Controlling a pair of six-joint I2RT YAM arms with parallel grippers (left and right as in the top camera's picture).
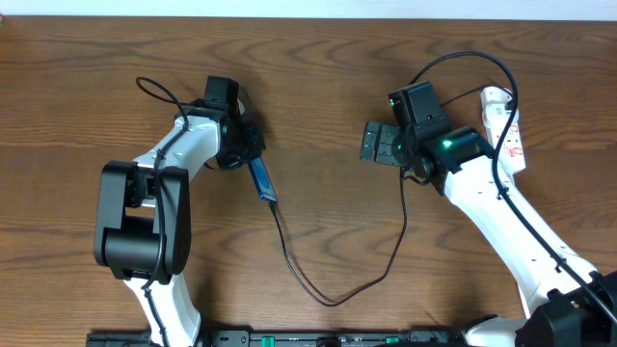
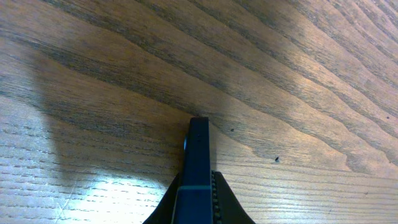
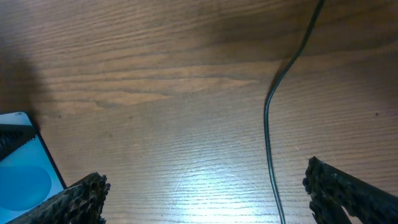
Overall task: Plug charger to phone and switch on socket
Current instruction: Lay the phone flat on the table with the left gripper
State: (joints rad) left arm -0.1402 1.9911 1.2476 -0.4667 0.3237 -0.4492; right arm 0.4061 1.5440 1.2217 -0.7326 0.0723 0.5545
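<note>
Blue-screened phone (image 1: 262, 180), black charger (image 1: 333, 303), white socket (image 1: 509, 130) with red markings, brown wavy-grained wooden table (image 1: 337, 77)

My overhead view looks straight down on the table (image 1: 318, 77) from well above, taking in its full width; the left wrist view sits close above the surface, sighting along the phone (image 2: 198, 162), seen edge-on; the right wrist view hangs low, facing left; it shares the phone and the charger (image 3: 273, 124) with the overhead view.
</note>
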